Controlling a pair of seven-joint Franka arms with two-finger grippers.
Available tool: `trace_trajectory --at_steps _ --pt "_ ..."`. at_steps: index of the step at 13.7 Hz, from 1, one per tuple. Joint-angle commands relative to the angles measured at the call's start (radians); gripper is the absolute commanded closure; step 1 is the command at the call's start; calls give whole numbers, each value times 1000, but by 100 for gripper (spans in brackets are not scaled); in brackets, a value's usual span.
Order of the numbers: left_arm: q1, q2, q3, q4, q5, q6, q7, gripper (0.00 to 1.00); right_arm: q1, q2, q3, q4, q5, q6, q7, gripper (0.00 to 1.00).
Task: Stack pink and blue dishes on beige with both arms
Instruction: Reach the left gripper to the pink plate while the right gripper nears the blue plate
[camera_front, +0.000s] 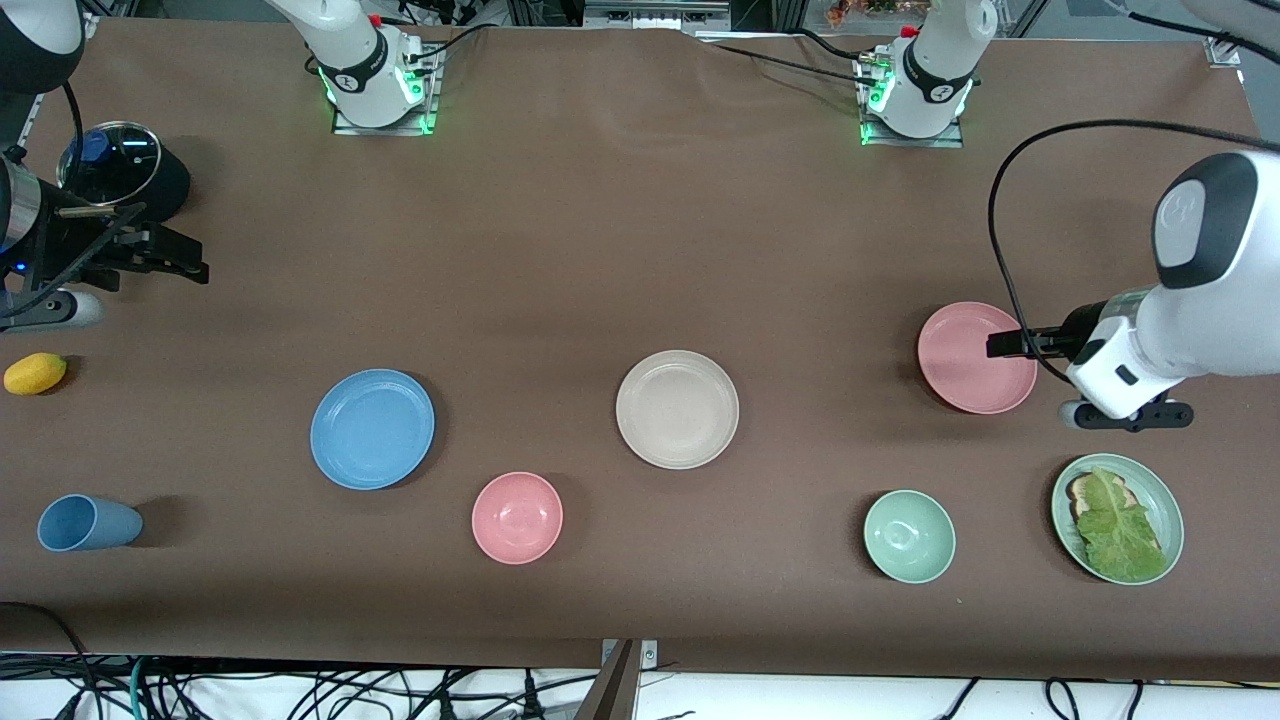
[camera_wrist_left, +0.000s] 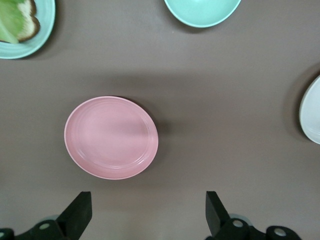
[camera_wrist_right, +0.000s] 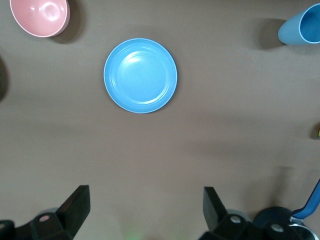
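We are holding our left hand (camera_front: 1000, 343) wide over the pink plate (camera_front: 975, 358) and our right hand (camera_front: 190, 265) wide, aiming both at plate rims, blue plate (camera_front: 372, 428) untouched

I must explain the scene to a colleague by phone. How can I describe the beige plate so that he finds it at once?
Start at the brown table and look at its middle, between the blue plate and the pink plate. The beige plate lies there, empty. It is the only cream-coloured dish, wider and shallower than the pink bowl nearer the front camera.
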Motion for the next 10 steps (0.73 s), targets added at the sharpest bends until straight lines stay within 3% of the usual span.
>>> trace_trajectory --at_steps 1,5,10 --pt "21 53 -1 -2 7 53 68 0 -4 2 2 6 14 -9 -14 0" --pt "134 65 -3 -75 3 113 242 0 -7 36 1 1 12 29 -20 0" --pt "223 32 19 -276 -39 326 487 0 -11 74 -1 -50 8 143 -45 0"
